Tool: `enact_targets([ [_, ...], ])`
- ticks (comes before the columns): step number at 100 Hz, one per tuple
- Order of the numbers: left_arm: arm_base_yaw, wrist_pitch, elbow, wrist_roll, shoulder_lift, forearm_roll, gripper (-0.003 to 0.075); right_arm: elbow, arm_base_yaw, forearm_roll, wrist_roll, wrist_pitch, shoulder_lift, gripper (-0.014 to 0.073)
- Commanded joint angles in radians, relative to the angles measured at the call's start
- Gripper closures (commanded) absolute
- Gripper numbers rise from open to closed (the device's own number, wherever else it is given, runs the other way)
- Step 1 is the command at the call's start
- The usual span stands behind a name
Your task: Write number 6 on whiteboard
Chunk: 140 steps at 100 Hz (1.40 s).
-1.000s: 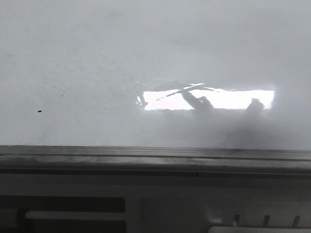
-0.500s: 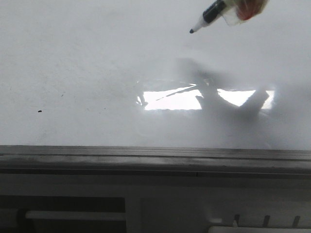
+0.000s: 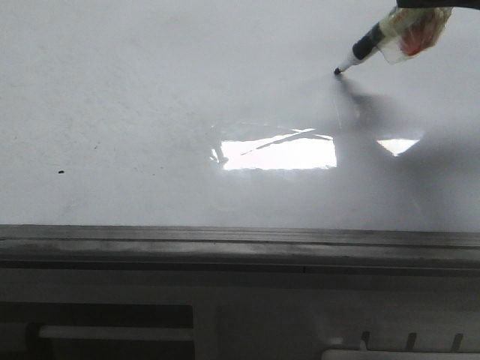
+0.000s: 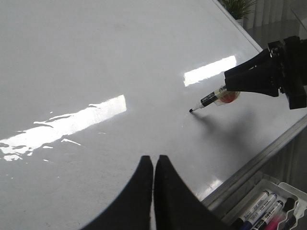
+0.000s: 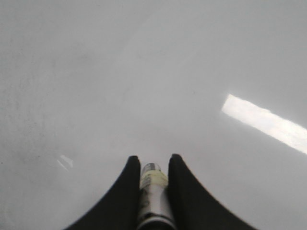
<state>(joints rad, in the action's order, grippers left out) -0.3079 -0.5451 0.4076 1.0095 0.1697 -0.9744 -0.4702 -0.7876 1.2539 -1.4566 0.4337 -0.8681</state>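
Note:
The whiteboard (image 3: 150,90) fills the front view, glossy and white. The number 6 is out of view; I see no drawn line on the board. My right gripper (image 5: 152,160) is shut on a marker (image 3: 367,49) with a black collar and a taped body. It comes in from the upper right, and its dark tip (image 4: 191,110) meets its own shadow on the board. My left gripper (image 4: 154,160) hovers over the whiteboard (image 4: 96,57) nearer the rail, shut with nothing in it.
A grey metal rail (image 3: 225,244) runs along the board's near edge. A tray of spare markers (image 4: 268,208) sits below it. A bright light reflection (image 3: 277,154) and a tiny black speck (image 3: 61,172) mark the board. A potted plant (image 4: 237,7) stands beyond the far corner.
The marker was out of the front view earlier. It came in at the top, then moved right and down until its tip reached the board.

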Motion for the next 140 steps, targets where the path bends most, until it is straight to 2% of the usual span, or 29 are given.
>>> enact_targets([
  [1, 0.002, 0.043, 0.023, -0.008, 0.011, -0.044, 0.0739, -0.026, 0.001, -0.017, -0.015, 0.033, -0.015, 0.0657],
  [28, 0.002, 0.043, 0.023, -0.008, 0.011, -0.044, 0.0739, -0.026, 0.001, 0.041, -0.015, -0.090, -0.073, 0.0657],
  [49, 0.002, 0.043, 0.023, -0.008, 0.011, -0.044, 0.0739, 0.010, 0.001, 0.135, -0.021, -0.168, -0.078, 0.0657],
  [63, 0.002, 0.043, 0.023, -0.008, 0.011, -0.044, 0.0739, 0.056, 0.001, 0.237, -0.064, -0.151, -0.074, 0.0657],
  [83, 0.002, 0.043, 0.023, -0.008, 0.011, -0.044, 0.0739, 0.074, 0.001, 0.413, -0.220, -0.005, -0.011, 0.0657],
  [89, 0.002, 0.043, 0.023, -0.008, 0.011, -0.044, 0.0739, 0.074, 0.001, 0.416, -0.230, 0.032, 0.016, 0.0657],
  [119, 0.002, 0.043, 0.023, -0.008, 0.011, -0.044, 0.0739, 0.024, 0.001, 0.416, -0.268, 0.012, 0.061, 0.0657],
  [140, 0.002, 0.043, 0.023, -0.008, 0.011, -0.044, 0.0739, -0.024, 0.001, 0.412, -0.272, -0.043, -0.012, 0.0657],
])
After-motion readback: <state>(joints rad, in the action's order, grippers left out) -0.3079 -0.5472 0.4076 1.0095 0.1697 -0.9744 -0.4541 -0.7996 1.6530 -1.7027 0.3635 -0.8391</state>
